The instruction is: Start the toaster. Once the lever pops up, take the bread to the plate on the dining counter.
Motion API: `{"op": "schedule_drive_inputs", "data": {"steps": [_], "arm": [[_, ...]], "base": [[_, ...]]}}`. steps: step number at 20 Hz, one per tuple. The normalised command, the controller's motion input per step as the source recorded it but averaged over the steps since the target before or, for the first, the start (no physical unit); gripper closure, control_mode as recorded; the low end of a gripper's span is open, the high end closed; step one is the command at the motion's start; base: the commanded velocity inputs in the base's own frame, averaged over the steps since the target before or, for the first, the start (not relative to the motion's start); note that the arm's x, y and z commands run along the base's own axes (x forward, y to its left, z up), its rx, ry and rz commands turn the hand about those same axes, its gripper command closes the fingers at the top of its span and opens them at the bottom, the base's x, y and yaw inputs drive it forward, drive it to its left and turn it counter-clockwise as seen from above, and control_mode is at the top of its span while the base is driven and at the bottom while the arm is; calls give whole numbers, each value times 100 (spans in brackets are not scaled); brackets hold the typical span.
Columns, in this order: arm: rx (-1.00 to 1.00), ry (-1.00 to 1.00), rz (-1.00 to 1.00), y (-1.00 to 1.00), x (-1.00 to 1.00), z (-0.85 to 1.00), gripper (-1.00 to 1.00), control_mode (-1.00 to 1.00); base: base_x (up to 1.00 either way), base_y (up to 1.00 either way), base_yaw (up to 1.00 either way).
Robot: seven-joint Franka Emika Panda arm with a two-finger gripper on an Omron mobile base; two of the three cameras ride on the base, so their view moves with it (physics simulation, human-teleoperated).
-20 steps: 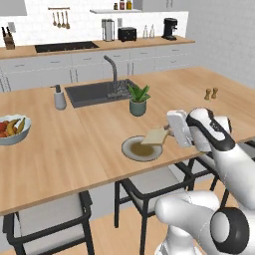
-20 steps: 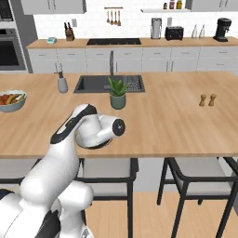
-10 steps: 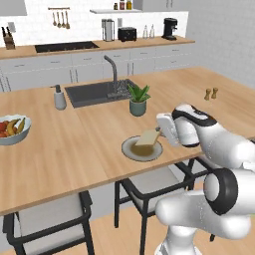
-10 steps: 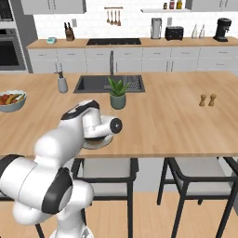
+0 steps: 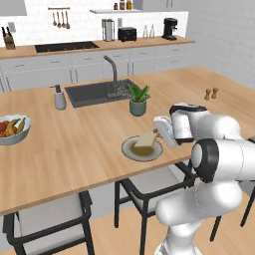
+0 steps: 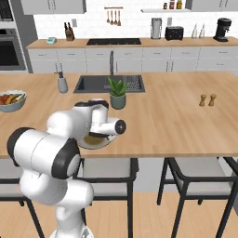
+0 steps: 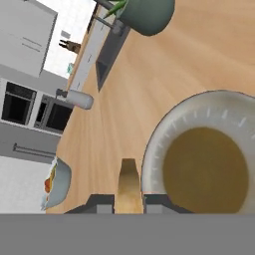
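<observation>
Left base view: gripper (image 5: 158,132) pinched bread (image 5: 145,139) edge-on over plate (image 5: 142,148), near front edge of dining counter (image 5: 89,134).
Right base view: arm partly hid plate.
Hand view: slice overlapped rim — better centre over plate, lower, then release.

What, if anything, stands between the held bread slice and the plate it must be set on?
Nothing visible does. The hand holds the bread just above the plate, whose dish is bare; the potted plant stands farther back on the dining counter.

A potted plant (image 5: 138,99) stands beside the sink (image 5: 97,92); fruit bowl (image 5: 11,129) well apart.
</observation>
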Motion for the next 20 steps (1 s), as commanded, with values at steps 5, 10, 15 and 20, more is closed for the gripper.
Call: {"op": "schedule_drive_inputs", "data": {"steps": [5, 10, 15, 20], "arm": [[0, 0, 1, -16, 27, -20, 100, -100], [0, 0, 1, -14, 2, -20, 100, -100], [0, 0, 0, -2, 7, -22, 100, -100], [0, 0, 0, 0, 16, -18, 100, -100]], "base": [[0, 0, 0], [0, 0, 0], [0, 0, 0], [0, 0, 0]]}}
